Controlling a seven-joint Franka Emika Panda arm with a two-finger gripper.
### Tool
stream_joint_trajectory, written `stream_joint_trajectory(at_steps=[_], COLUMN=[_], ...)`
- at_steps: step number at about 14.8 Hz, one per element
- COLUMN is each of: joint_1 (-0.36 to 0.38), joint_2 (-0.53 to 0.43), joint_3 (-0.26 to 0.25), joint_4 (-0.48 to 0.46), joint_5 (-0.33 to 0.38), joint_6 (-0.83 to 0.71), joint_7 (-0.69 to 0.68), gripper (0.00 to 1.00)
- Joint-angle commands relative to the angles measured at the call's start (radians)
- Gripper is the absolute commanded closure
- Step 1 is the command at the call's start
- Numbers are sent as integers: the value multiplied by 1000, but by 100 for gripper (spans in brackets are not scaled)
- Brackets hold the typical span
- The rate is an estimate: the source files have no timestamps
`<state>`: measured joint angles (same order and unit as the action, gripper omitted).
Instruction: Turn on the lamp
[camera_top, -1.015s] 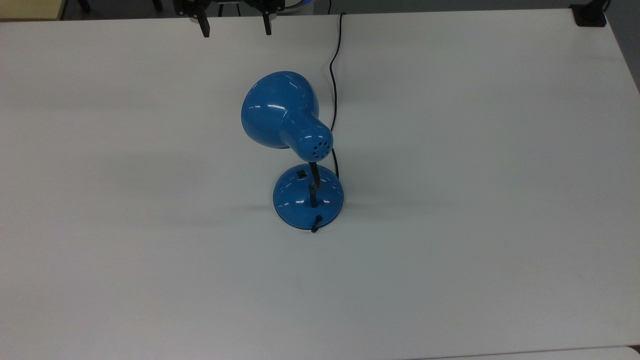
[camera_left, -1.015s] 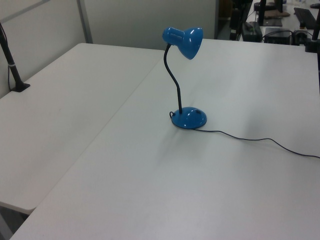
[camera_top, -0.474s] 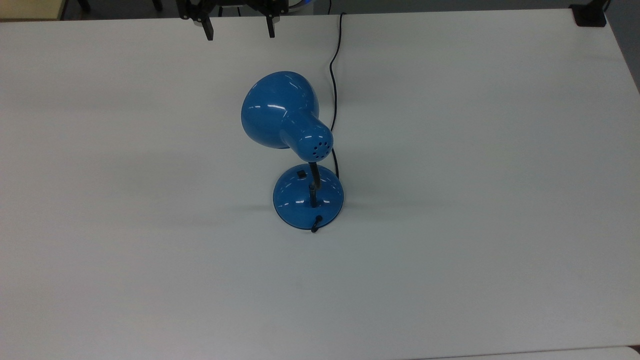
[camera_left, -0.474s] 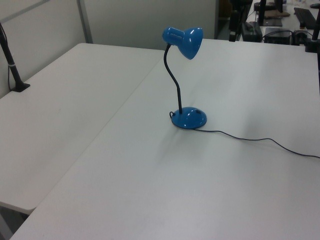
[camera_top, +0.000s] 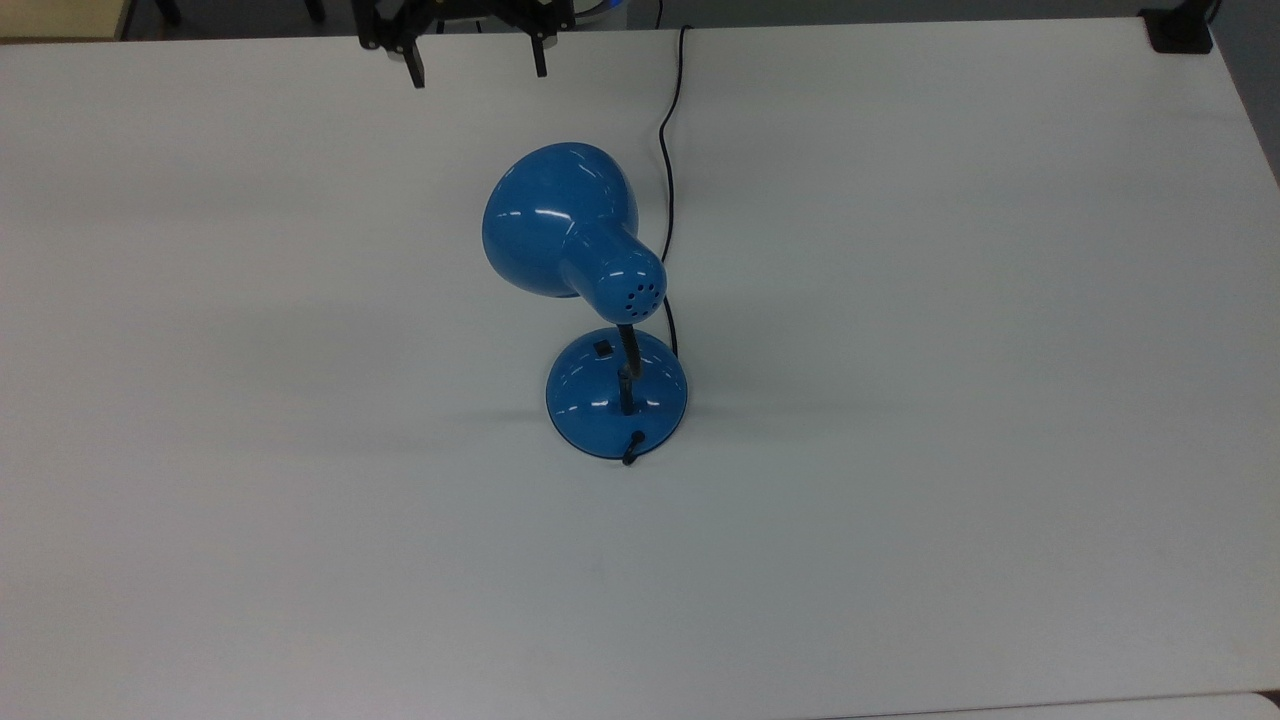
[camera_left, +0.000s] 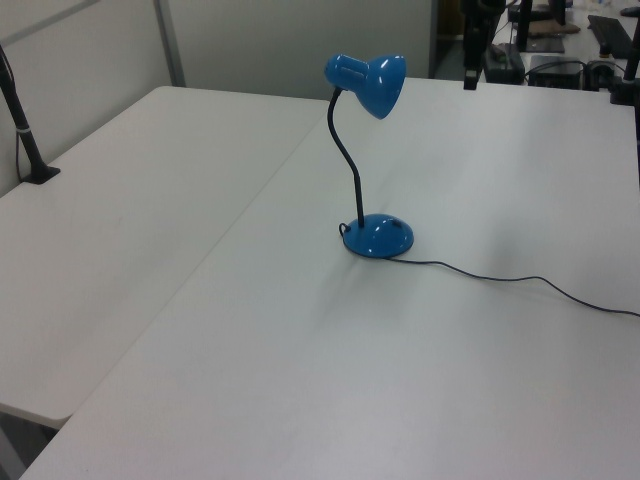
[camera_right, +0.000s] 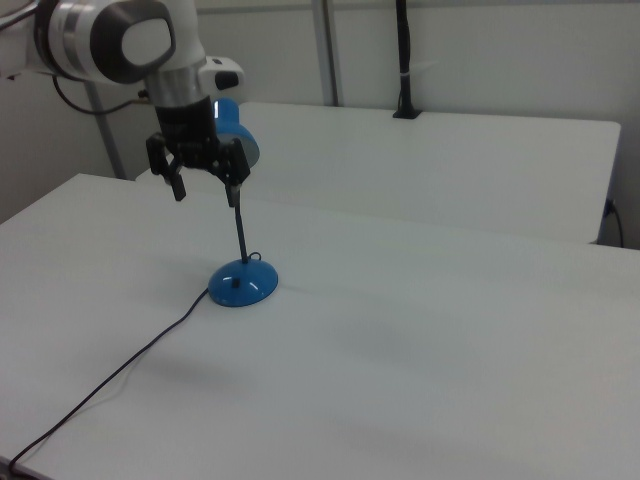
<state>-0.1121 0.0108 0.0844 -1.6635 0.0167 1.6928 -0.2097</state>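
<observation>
While the lamp (camera_top: 590, 300) stands mid-bench (camera_top: 950, 400) with bare surface all around, the end effector (camera_top: 477, 68) hangs near the far edge, fingers spread, pointing down.

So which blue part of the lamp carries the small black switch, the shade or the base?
The round base: the switch sits on its dome, while the shade has just vent holes.

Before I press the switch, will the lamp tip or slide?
The lamp may be a bit top-heavy: its shade sits high on a thin curved neck. The switch lies on the wide domed base, so a downward press probably won't tip it. The table looks smooth; a sideways push would likely slide it.
</observation>
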Motion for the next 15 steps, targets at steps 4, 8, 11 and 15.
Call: stream_joint_trajectory(at_steps=[4, 8, 11, 15], joint_1=[14, 17, 28, 40], joint_2=[40, 43, 72, 81], joint_3=[17, 17, 18, 37], joint_4=[-77, -194, -199, -312], joint_5=[-57, -40, 29, 39], joint_6=[56, 217, 280, 506], joint_7=[-152, -91, 33, 108], gripper=[0, 43, 90, 100])
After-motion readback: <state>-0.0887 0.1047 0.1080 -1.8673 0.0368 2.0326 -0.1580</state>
